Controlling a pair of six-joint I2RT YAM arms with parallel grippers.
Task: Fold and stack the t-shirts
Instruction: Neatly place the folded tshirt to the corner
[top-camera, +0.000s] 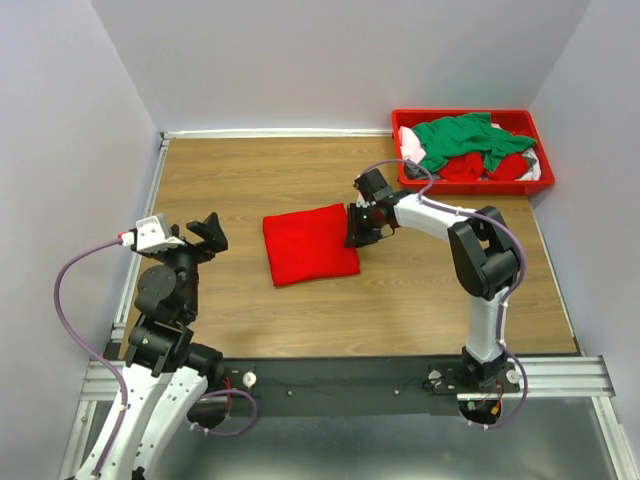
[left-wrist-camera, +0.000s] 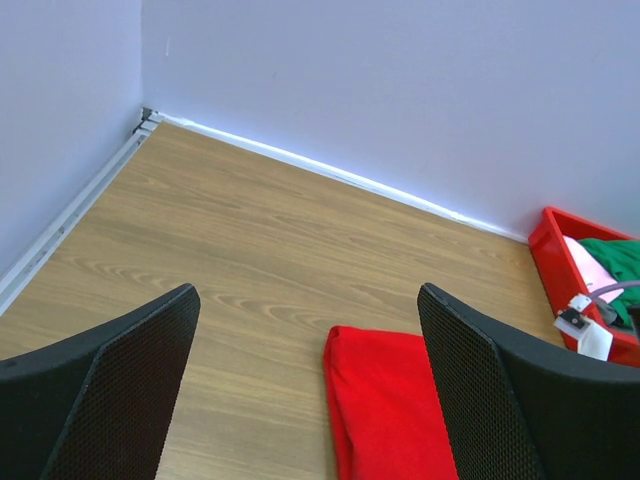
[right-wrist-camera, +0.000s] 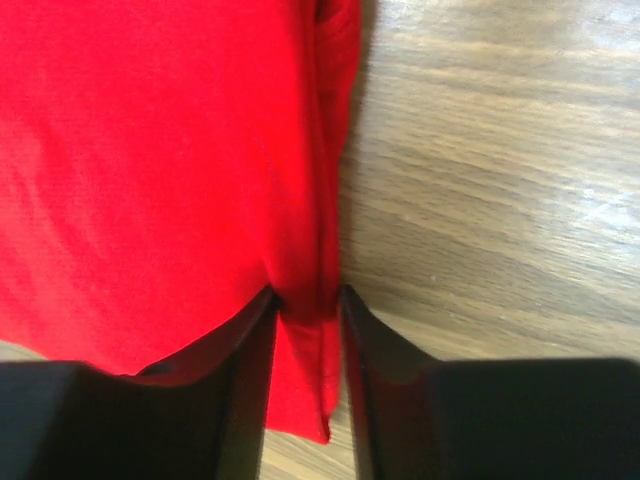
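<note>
A folded red t-shirt (top-camera: 310, 245) lies flat in the middle of the wooden table (top-camera: 250, 180). My right gripper (top-camera: 355, 225) sits at its right edge. In the right wrist view its two fingers pinch a fold of that red edge (right-wrist-camera: 150, 150), and the cloth fills the gap at the right gripper (right-wrist-camera: 307, 292). My left gripper (top-camera: 210, 235) hovers left of the shirt, open and holding nothing. In its wrist view the left gripper (left-wrist-camera: 308, 292) frames bare table, with the red t-shirt (left-wrist-camera: 385, 410) just inside the right finger. More t-shirts, a green one (top-camera: 465, 140) over red and white ones, lie heaped in the bin.
The red plastic bin (top-camera: 465, 114) stands at the back right corner, and shows in the left wrist view as the bin (left-wrist-camera: 548, 240) by the wall. Pale walls close the table at the back and both sides. A purple cable loops off each arm.
</note>
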